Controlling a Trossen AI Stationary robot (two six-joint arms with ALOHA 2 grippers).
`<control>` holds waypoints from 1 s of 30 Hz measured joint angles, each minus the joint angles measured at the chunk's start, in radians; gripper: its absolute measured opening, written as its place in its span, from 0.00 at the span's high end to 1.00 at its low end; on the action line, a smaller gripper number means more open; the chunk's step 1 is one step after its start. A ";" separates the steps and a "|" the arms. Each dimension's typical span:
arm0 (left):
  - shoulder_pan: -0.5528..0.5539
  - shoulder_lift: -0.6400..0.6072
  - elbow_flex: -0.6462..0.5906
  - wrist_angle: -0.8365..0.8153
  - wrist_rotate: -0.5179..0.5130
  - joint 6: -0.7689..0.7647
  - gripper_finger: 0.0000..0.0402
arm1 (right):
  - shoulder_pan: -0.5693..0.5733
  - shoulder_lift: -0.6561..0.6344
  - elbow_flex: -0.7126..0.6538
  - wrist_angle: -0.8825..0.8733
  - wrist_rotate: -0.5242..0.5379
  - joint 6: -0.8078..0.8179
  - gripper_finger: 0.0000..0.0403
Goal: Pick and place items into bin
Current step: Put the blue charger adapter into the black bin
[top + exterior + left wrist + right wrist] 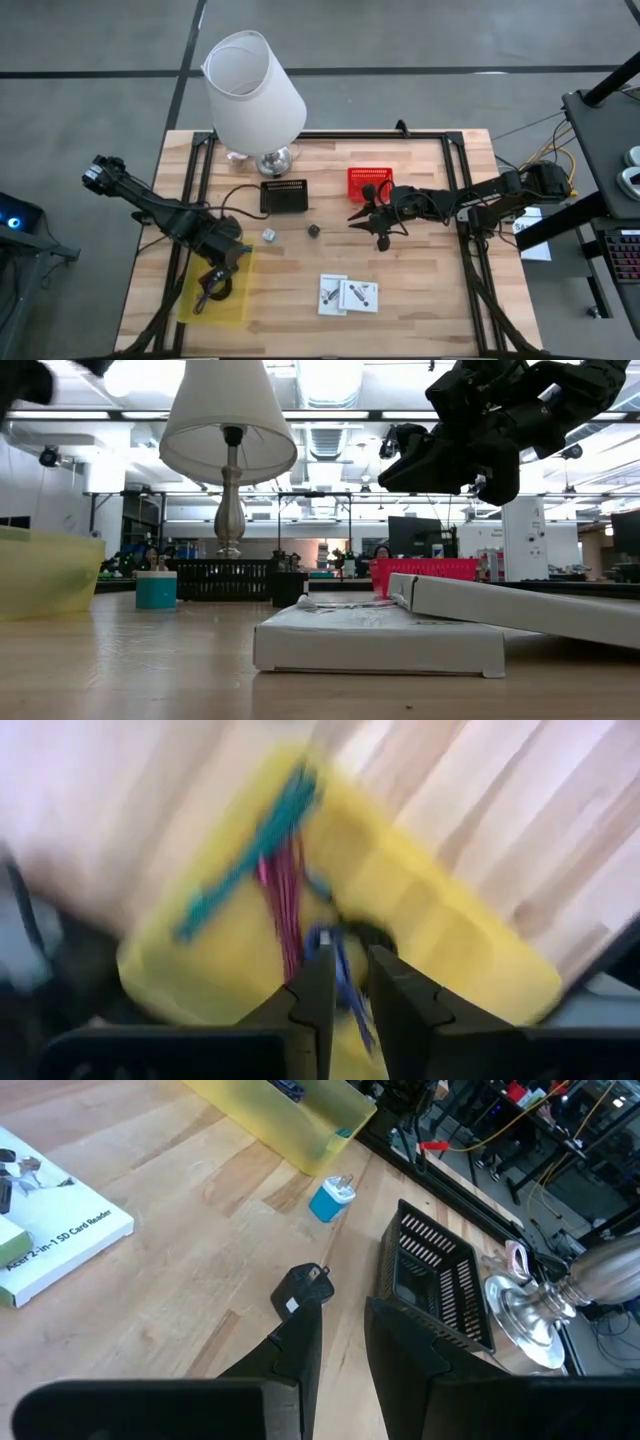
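Note:
The yellow bin [212, 288] sits at the table's near left. In the left wrist view the bin [450, 935] holds a teal pen [250, 855], a maroon strap [283, 910], a looped blue-purple cord [335, 955] and a black cable [375, 933]. My left gripper [228, 262] [348, 982] hovers over the bin, open by a narrow gap. My right gripper [365, 222] [342, 1315] hangs above mid-table, narrowly open and empty. Just left of it a small dark piece [305, 1285] [313, 230] lies on the wood. A teal-and-silver piece [330, 1198] [268, 234] and two white packets [347, 294] also rest on the table.
A big white lamp [255, 95] stands at the far left, its base [540, 1305] behind a black basket [284, 196] [430, 1280]. A red basket [368, 184] sits right of it, close to my right gripper. Black rails run along the table's sides.

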 joint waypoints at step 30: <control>0.197 0.344 -0.002 0.392 -0.476 1.029 0.43 | 0.000 0.000 0.000 0.000 0.000 0.000 0.83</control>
